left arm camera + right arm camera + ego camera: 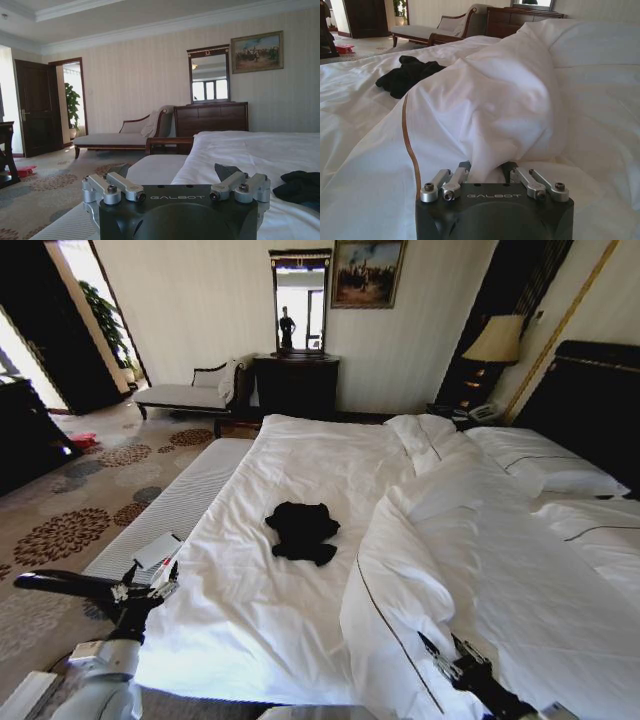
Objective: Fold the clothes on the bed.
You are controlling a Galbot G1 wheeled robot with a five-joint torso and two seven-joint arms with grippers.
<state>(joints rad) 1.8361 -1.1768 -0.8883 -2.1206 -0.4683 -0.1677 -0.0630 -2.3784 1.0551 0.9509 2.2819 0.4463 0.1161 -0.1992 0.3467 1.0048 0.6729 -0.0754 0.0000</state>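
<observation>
A crumpled black T-shirt [301, 531] lies mid-bed [250, 640] on the white duvet, well apart from both arms. Your left end effector [150, 580] hovers released; right end effector [435, 652] is closing on a duvet fold. Expect light, limp cotton; pinch a hem corner.

Black T-shirt [302, 531] crumpled on white bed [300, 640]

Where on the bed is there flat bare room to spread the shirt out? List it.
Free: the smooth duvet all around the crumpled black T-shirt, from the bed's near edge up toward the far end. Crowded: the bunched duvet fold beside it and the pillows. Left gripper hovers at the near edge; right gripper is closing on the duvet fold.
</observation>
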